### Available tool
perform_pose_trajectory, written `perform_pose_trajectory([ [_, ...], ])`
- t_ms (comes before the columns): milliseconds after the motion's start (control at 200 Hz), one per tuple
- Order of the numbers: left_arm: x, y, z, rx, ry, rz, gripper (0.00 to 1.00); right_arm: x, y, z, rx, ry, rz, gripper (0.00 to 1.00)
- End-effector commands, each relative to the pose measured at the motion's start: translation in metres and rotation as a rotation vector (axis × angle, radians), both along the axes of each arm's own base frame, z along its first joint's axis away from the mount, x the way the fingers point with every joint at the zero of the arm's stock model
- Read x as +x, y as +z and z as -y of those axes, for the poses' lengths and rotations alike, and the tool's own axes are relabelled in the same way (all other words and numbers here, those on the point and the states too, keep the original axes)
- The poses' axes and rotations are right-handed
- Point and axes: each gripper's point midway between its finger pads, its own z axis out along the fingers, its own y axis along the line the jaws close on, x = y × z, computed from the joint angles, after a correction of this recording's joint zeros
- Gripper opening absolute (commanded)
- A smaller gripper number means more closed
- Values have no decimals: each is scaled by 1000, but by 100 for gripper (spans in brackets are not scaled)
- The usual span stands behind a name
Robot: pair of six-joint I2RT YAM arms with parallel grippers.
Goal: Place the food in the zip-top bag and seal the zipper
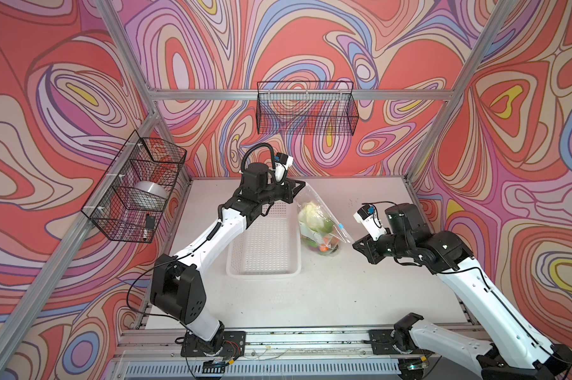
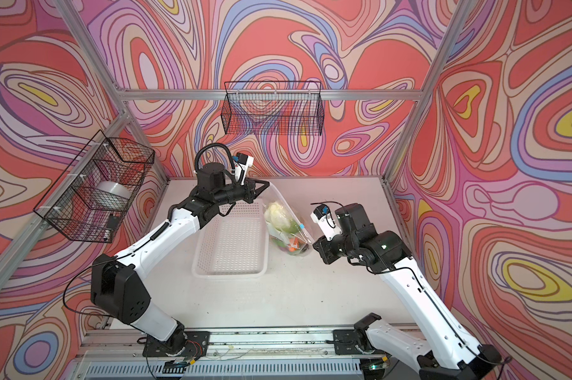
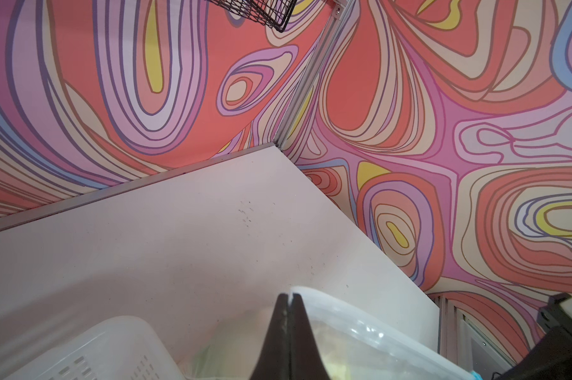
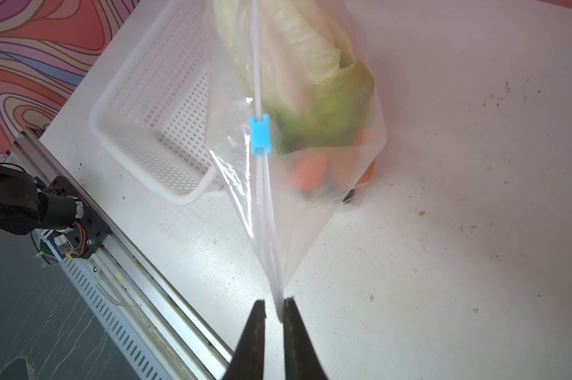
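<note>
Right wrist | clear zip-top bag point(image 4: 311, 204) full | right pincer point(image 4: 274, 307) slightly parted around bag corner

Black left gripper point(image 3: 288, 297) pinched tight on the rim of the clear crinkly plastic zip-top bag point(image 3: 350, 332); white perforated plastic basket point(image 3: 107, 352) alongside, on pale tabletop point(image 3: 186, 237).

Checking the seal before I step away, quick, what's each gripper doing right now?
Left gripper: shut on the zip-top bag corner.
Right gripper: jaws slightly apart around the bag's other corner; grip unclear.
</note>
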Motion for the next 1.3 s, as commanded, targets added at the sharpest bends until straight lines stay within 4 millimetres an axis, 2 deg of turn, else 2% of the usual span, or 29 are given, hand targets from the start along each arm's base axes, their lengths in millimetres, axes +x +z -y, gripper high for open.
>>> perform_pose_trajectory([
  [0, 0, 21, 5, -44, -37, 51, 0, 0, 1, 2, 1, -14, 7, 16],
  [45, -2, 21, 7, -52, -52, 47, 0, 4, 6, 0, 10, -15, 24, 21],
  [125, -6, 21, 10, -66, -82, 41, 0, 13, 20, -4, 31, -11, 70, 37],
  [195, -9, 20, 12, -76, -101, 37, 0, 24, 33, -9, 51, -13, 115, 48],
  [285, -11, 18, 13, -77, -111, 30, 0, 38, 40, -18, 71, -4, 147, 52],
  [476, -12, 15, 12, -67, -108, 28, 0, 53, 35, -31, 79, 27, 136, 47],
  [856, -13, 18, 11, -70, -108, 37, 0, 55, 26, -31, 64, 33, 136, 22],
  [1172, -14, 19, 10, -67, -106, 37, 0, 56, 18, -30, 46, 35, 124, 23],
  [1297, -13, 18, 10, -65, -101, 34, 0, 54, 16, -28, 41, 32, 120, 19],
])
